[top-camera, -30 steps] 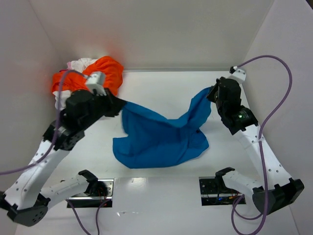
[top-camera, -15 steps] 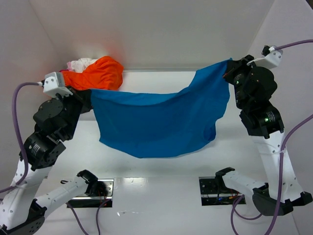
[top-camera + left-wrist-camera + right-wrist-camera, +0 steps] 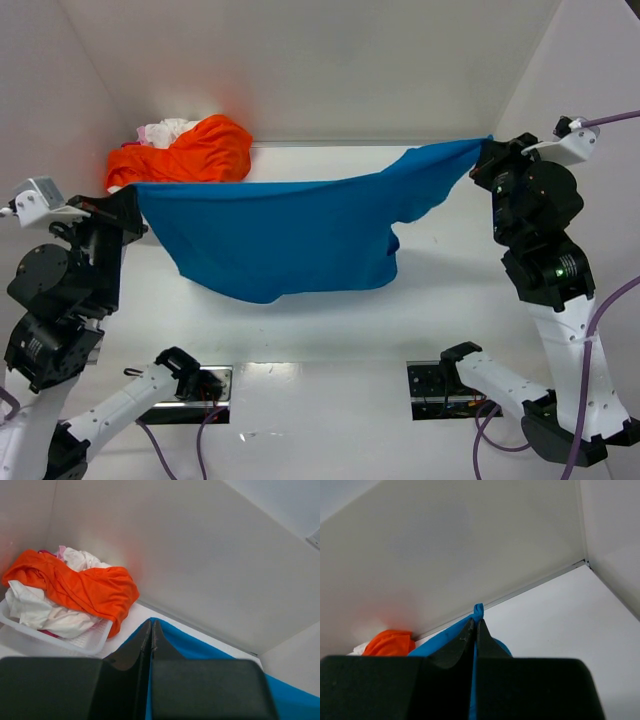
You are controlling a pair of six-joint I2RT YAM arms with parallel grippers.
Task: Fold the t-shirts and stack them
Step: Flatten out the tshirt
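Note:
A bright blue t-shirt (image 3: pixel 290 235) hangs stretched in the air between both arms, sagging in the middle above the table. My left gripper (image 3: pixel 133 200) is shut on its left corner; blue cloth (image 3: pixel 200 647) shows beside the pressed-together fingers (image 3: pixel 135 650). My right gripper (image 3: pixel 487 150) is shut on the right corner, with a blue tip (image 3: pixel 478 611) poking out above the fingers (image 3: pixel 462 642). An orange t-shirt (image 3: pixel 195 150) and white/pinkish ones (image 3: pixel 165 130) lie heaped at the back left. They lie in a white basket (image 3: pixel 75 642).
White walls close in the table on the left, back and right. Two arm bases (image 3: pixel 190 385) (image 3: pixel 445 385) sit at the near edge. Purple cables (image 3: pixel 600 330) loop beside the right arm.
Both arms have lifted and pulled apart. The blue t-shirt went from hanging slack to hanging stretched between the two grippers.

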